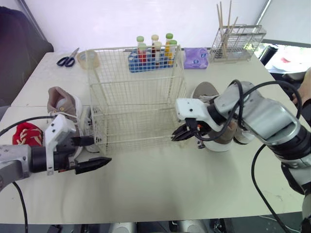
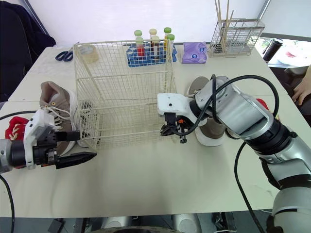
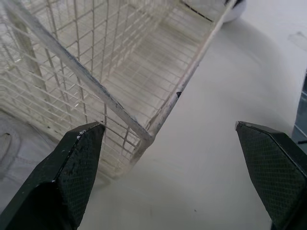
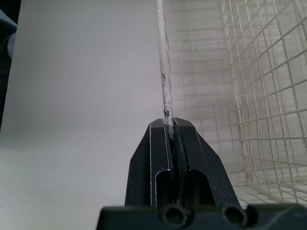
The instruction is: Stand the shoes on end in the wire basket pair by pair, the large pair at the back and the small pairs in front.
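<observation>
The cream wire basket (image 1: 136,92) stands in the middle of the table, empty. My right gripper (image 1: 177,136) is shut on the wire edge (image 4: 164,72) at the basket's front right corner. My left gripper (image 1: 95,151) is open just off the front left corner, one fingertip (image 3: 84,143) next to the basket's lower rim, touching nothing. A large beige shoe (image 1: 63,104) and a small red shoe (image 1: 25,133) lie left of the basket. Another beige shoe (image 1: 206,90) with a white sole lies to the right, partly hidden behind my right arm.
At the back are scissors (image 1: 67,59), a tape roll (image 1: 88,58), a blue rack of bottles (image 1: 153,53), a purple tissue pack (image 1: 196,58) and a wire rack (image 1: 238,43) holding sticks. A person's hand (image 2: 301,90) is at the right edge.
</observation>
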Action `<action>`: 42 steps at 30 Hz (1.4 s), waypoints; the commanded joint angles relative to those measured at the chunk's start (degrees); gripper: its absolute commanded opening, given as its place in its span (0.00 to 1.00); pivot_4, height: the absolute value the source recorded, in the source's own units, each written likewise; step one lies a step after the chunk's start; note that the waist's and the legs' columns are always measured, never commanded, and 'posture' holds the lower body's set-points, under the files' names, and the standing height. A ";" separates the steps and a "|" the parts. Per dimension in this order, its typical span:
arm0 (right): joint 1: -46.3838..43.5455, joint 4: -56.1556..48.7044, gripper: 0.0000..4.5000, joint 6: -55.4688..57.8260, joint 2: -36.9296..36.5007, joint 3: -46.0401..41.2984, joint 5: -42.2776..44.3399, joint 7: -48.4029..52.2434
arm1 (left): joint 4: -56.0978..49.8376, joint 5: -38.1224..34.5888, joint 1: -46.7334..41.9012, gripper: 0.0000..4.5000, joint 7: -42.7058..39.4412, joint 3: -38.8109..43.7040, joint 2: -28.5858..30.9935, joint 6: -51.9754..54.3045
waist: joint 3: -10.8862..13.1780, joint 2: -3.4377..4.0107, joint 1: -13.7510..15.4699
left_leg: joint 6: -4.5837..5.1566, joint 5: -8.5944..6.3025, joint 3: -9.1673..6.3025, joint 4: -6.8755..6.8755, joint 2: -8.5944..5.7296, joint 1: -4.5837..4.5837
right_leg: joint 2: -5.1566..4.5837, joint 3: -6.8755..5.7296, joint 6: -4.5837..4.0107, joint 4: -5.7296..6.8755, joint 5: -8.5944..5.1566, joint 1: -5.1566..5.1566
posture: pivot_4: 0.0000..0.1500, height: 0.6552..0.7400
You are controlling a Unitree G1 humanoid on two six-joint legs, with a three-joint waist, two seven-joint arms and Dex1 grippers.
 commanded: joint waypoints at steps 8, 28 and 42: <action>1.73 0.57 0.00 -2.09 -2.59 1.19 -3.30 -1.01 | 4.87 0.29 -4.95 1.00 -3.43 2.81 0.79 -3.08 | -0.02 -0.03 0.28 | 0.00 0.00 0.01 0.07 -0.08 -0.01 | -0.05 -0.02 0.00 -0.01 0.00 0.10 | 1.00 1.00; 2.35 -1.60 0.67 2.15 -4.79 -2.67 -1.59 -1.34 | -3.94 -13.52 -7.70 1.00 -2.90 9.28 5.16 2.15 | -0.06 -0.09 0.15 | 0.00 0.00 -0.02 0.08 -0.16 0.01 | -0.29 -0.04 0.01 0.00 0.01 0.12 | 1.00 1.00; -2.51 -4.67 1.00 35.37 -7.52 -36.51 28.66 -1.56 | -3.60 -16.63 -15.49 1.00 -1.56 -4.04 1.59 -2.04 | -0.04 -0.10 0.61 | 0.00 0.00 0.06 0.07 -0.19 0.00 | -0.25 -0.09 0.01 -0.03 0.01 0.18 | 1.00 1.00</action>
